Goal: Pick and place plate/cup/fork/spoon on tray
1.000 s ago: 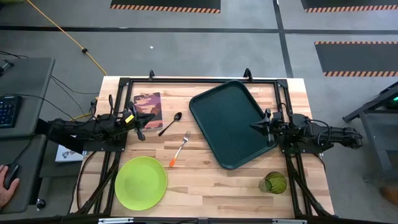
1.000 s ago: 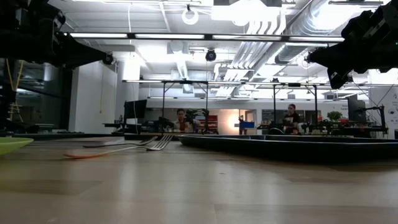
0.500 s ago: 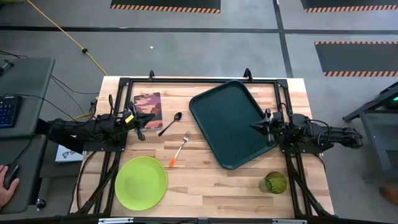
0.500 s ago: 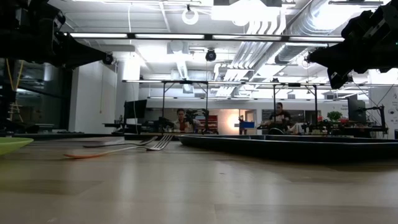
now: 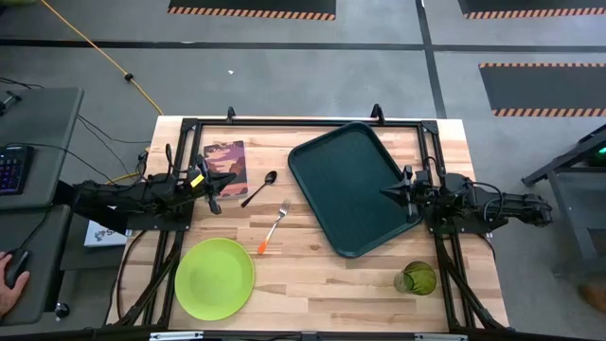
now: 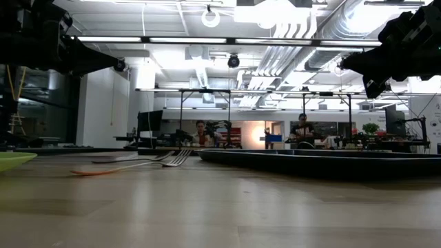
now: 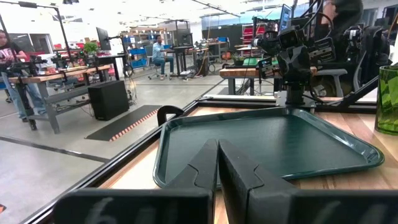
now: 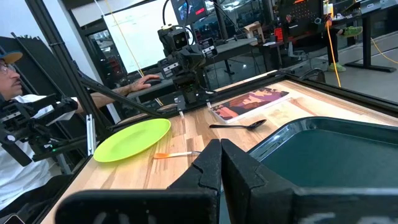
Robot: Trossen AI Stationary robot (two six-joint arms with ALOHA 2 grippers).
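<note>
The dark-green tray lies flat on the table right of centre. A lime-green plate rests near the front left. The fork with its orange handle and the dark spoon lie on the wood between plate and tray. The green cup stands upright at the front right. My left gripper hovers shut by the table's left side, pointing level toward the tray. My right gripper hovers shut over the tray's right edge, pointing level toward the left. Both show shut in their wrist views.
A small maroon picture book lies at the far left, just beyond my left gripper. A black frame runs round the table. A person's hand shows at a desk off the table's left.
</note>
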